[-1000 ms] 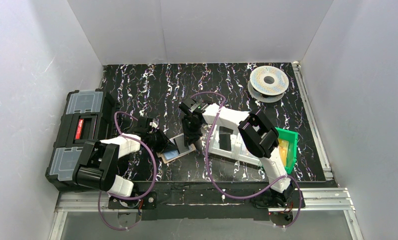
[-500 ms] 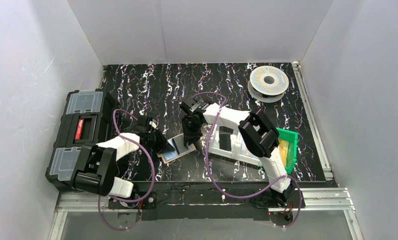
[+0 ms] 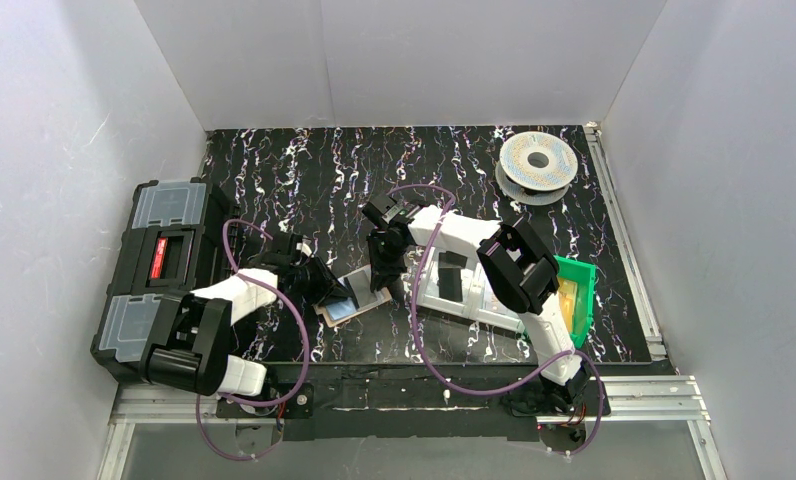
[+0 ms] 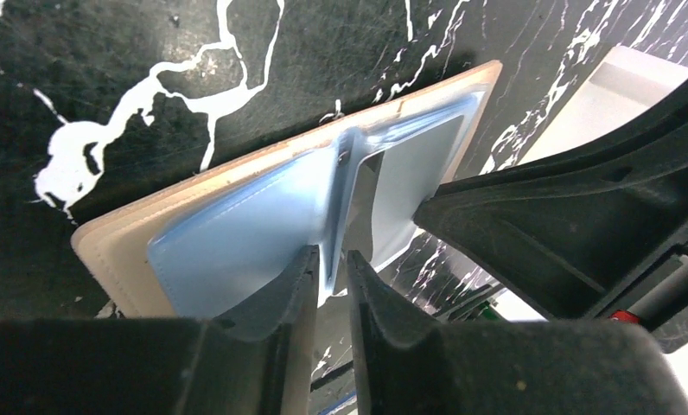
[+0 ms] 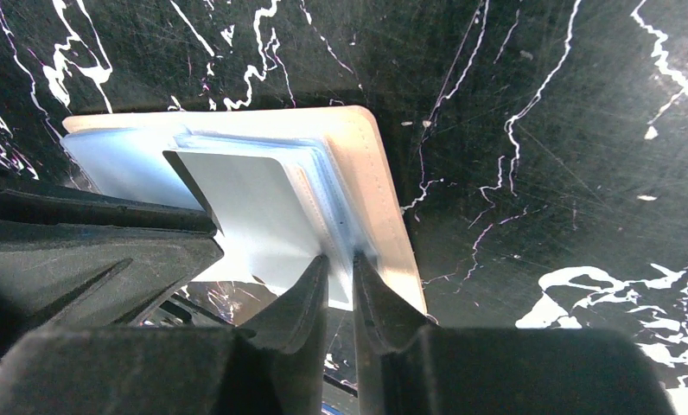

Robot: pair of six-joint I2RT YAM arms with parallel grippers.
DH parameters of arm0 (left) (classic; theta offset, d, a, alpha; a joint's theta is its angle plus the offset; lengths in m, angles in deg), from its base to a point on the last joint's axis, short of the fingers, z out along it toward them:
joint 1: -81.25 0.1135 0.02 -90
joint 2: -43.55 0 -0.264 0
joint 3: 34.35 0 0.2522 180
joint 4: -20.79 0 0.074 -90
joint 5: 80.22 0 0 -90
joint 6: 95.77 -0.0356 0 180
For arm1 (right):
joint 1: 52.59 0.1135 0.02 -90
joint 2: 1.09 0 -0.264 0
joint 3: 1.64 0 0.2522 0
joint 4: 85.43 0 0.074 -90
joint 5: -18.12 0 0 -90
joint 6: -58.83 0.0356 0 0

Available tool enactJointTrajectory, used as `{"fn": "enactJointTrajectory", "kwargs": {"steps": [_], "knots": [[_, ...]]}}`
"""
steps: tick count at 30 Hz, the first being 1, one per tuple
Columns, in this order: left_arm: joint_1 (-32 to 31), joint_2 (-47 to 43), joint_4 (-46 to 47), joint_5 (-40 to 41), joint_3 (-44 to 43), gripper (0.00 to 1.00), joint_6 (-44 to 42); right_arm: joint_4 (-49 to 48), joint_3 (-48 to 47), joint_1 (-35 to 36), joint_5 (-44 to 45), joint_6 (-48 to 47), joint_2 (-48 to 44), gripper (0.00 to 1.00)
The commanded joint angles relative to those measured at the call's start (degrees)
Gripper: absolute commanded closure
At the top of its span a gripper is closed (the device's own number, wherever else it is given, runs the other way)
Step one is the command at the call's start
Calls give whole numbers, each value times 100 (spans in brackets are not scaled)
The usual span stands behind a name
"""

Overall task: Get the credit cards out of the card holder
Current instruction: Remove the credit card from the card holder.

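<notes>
The tan card holder (image 3: pixel 376 297) lies open on the black marbled table between both grippers. In the left wrist view its tan rim (image 4: pixel 116 251) frames a pale blue lining, and a blue leaf stands up along the fold. My left gripper (image 4: pixel 332 264) straddles that leaf with a visible gap; only one finger touches it. In the right wrist view a pale, shiny credit card (image 5: pixel 254 207) tilts up out of the card holder's (image 5: pixel 379 190) blue pocket. My right gripper (image 5: pixel 339 268) is pinched on the card's near edge, beside the pocket's stitched edge.
A black toolbox (image 3: pixel 164 275) sits at the left table edge. A clear compartment tray (image 3: pixel 464 285) and a green bin (image 3: pixel 577 300) lie under the right arm. A filament spool (image 3: pixel 537 165) is at the back right. White walls enclose the table.
The left jaws have parted a little from their earlier pinch. The right jaws have narrowed onto the card edge. The right gripper has shifted slightly right; the card holder stays in place.
</notes>
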Motion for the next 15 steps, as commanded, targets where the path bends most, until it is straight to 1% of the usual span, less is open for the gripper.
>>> {"fn": "enactJointTrajectory", "kwargs": {"steps": [1, 6, 15], "knots": [[34, 27, 375, -199, 97, 81, 125, 54, 175, 3, 493, -155, 434, 80], [38, 239, 740, -266, 162, 81, 232, 96, 150, 5, 498, -178, 456, 80], [34, 460, 817, -275, 145, 83, 235, 92, 119, 3, 478, -180, 502, 80]]}}
